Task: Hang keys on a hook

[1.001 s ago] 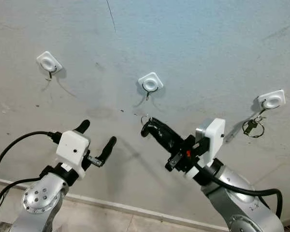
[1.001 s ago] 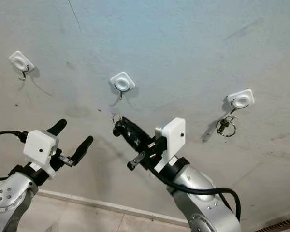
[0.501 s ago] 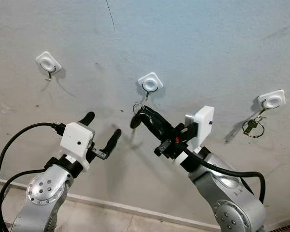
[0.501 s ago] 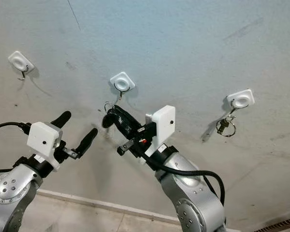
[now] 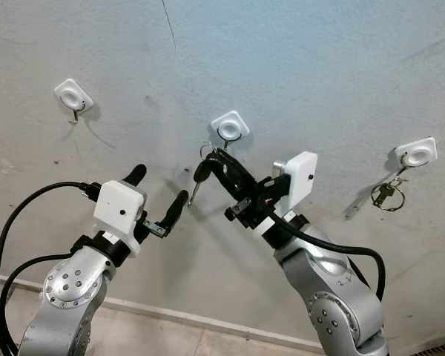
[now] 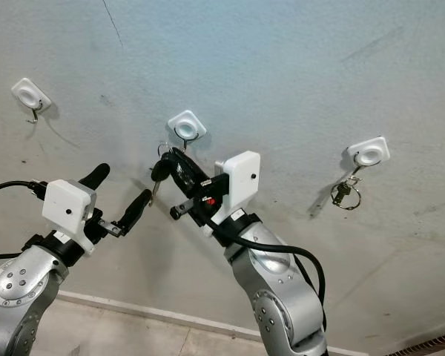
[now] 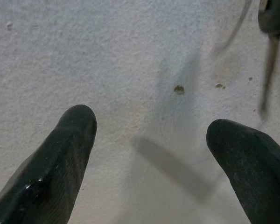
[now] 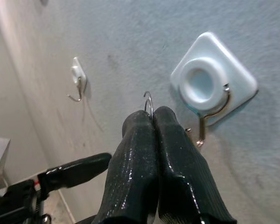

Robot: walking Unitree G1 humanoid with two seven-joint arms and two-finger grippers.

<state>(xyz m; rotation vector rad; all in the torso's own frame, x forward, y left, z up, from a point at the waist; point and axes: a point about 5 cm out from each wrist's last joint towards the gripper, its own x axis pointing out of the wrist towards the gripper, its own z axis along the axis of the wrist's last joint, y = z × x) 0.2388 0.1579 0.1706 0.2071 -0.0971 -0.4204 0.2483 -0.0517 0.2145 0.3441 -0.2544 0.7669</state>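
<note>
My right gripper (image 5: 218, 156) is raised against the wall, its tips just below the middle white hook (image 5: 230, 126). It is shut on a thin metal key ring (image 8: 148, 100). A black-headed key (image 5: 201, 173) dangles from the ring to the left of the fingers. In the right wrist view the ring stands beside the bent metal prong (image 8: 203, 131) of that hook, apart from it. My left gripper (image 5: 160, 190) is open and empty, held lower left of the key, facing the bare wall. Its two fingers (image 7: 60, 154) are spread.
A second white hook (image 5: 73, 94) sits bare at the upper left of the wall. A third hook (image 5: 416, 153) at the right carries another bunch of keys (image 5: 388, 196). The wall meets a pale skirting and floor at the bottom.
My right gripper has moved up and left with the key ring, from well below the middle hook to right under it. The left gripper rose slightly and stayed open.
</note>
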